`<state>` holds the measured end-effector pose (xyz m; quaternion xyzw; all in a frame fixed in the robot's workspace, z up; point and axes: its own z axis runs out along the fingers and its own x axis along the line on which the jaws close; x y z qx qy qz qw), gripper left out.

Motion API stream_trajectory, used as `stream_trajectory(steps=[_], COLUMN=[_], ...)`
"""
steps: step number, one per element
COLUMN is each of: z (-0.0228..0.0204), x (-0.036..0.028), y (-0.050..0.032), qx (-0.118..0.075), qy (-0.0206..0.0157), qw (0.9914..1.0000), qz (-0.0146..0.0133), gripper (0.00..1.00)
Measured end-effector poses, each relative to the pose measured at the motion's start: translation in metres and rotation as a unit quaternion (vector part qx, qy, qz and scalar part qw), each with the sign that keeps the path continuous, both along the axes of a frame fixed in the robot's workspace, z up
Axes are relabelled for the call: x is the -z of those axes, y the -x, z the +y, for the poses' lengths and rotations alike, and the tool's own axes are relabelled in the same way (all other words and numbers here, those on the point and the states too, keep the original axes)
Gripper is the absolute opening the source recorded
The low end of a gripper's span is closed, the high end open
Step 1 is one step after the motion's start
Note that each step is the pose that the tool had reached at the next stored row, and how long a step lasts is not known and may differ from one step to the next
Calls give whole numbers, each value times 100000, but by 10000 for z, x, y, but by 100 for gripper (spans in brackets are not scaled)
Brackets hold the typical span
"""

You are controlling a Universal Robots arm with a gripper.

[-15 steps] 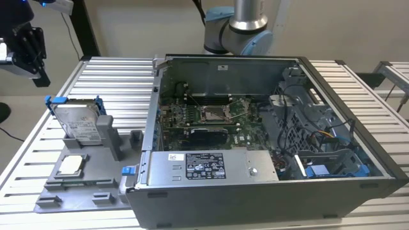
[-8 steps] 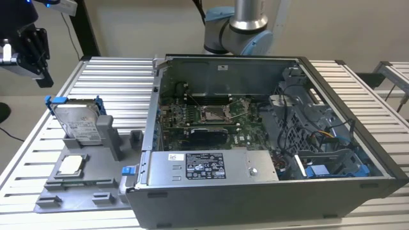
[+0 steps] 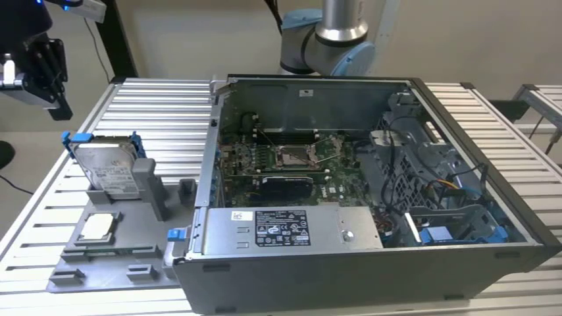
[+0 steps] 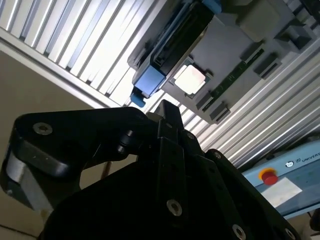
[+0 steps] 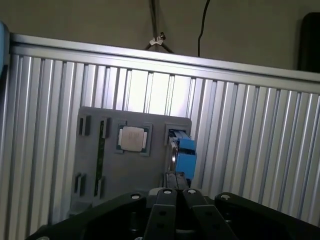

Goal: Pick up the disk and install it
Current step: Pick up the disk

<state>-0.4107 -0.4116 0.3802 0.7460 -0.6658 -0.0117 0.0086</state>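
— One slatted metal table [image 3: 149, 108] is carrying an open computer case [image 3: 351, 270]. Where is the arm hanging?
— High at the exterior view's left, with the gripper [image 3: 54, 105] pointing down, jaws sitting together and gripping nothing. The disk [image 3: 110, 172] is leaning upright in the grey holder [image 3: 114, 260], beside a chip [image 3: 97, 227].

The robot arm [image 3: 343, 29] is a smooth silver-grey metal tube that meets rounded joints with pale blue caps. At the exterior view's left, its wrist carries boxy black parts, a small blue light and a white piece. In both wrist views the gripper [image 5: 178, 191] is matte black. It has broad angular shoulders, flat linked bars narrowing toward the jaws, and small round silver screw heads set into the links.
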Motion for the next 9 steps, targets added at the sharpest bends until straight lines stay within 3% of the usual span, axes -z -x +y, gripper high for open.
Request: stream_trajectory(steps=[9], z=[0], x=[0], y=[0], qx=[1], qy=[-2], qw=[99999], qz=[492], gripper=[0])
